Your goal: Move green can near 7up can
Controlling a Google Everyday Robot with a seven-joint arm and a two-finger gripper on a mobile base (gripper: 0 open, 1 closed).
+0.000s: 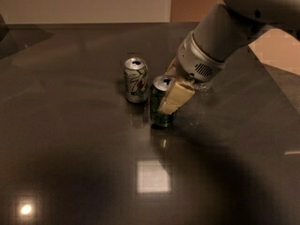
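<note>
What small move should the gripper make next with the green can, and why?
Probably open the gripper and let go. It is shut on the green can, which stands upright close beside the 7up can with only a narrow gap between them, and the can seems to rest on the table.
</note>
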